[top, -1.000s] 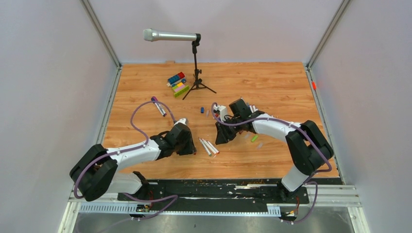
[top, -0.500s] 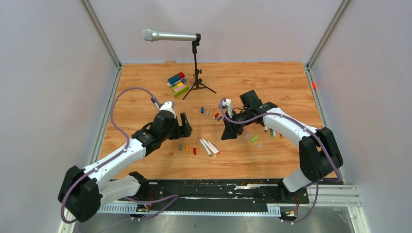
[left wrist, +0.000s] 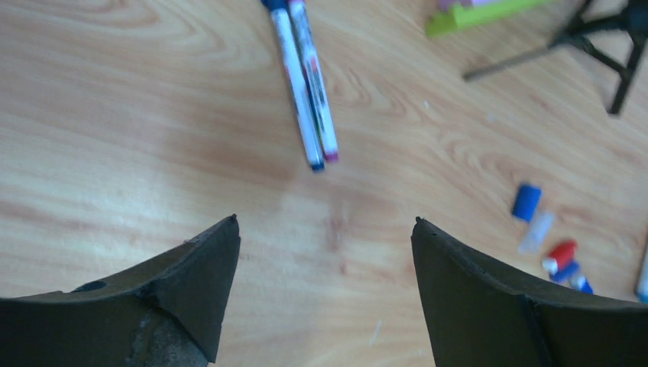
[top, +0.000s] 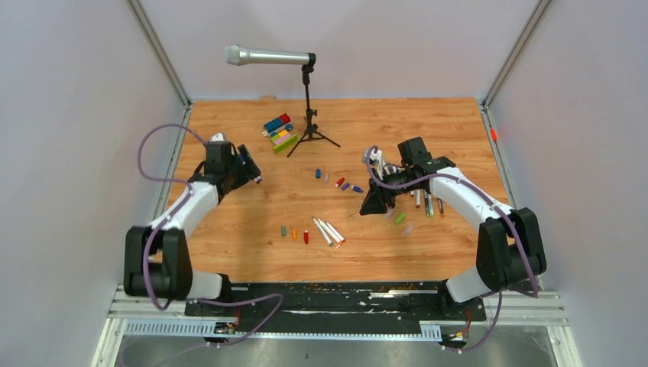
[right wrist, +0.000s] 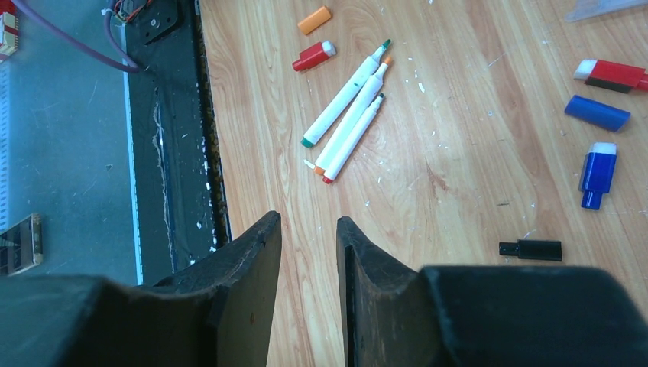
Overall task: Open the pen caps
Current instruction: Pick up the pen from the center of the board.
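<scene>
Wood-grain table (top: 428, 122), viewed from above: left gripper (top: 248, 168) and right gripper (top: 374, 205) are held low, well apart.

Left wrist: jaws are spread wide, nothing gripped; two pens (left wrist: 306, 92) lie ahead, loose pen caps (left wrist: 527, 202) ahead-right.

Right wrist: jaws are narrowly parted, empty; three uncapped pens (right wrist: 348, 115) lie ahead.

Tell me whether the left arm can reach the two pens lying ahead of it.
Probably yes: the two pens lie just ahead of the open left end effector, with nothing lying between them.
</scene>
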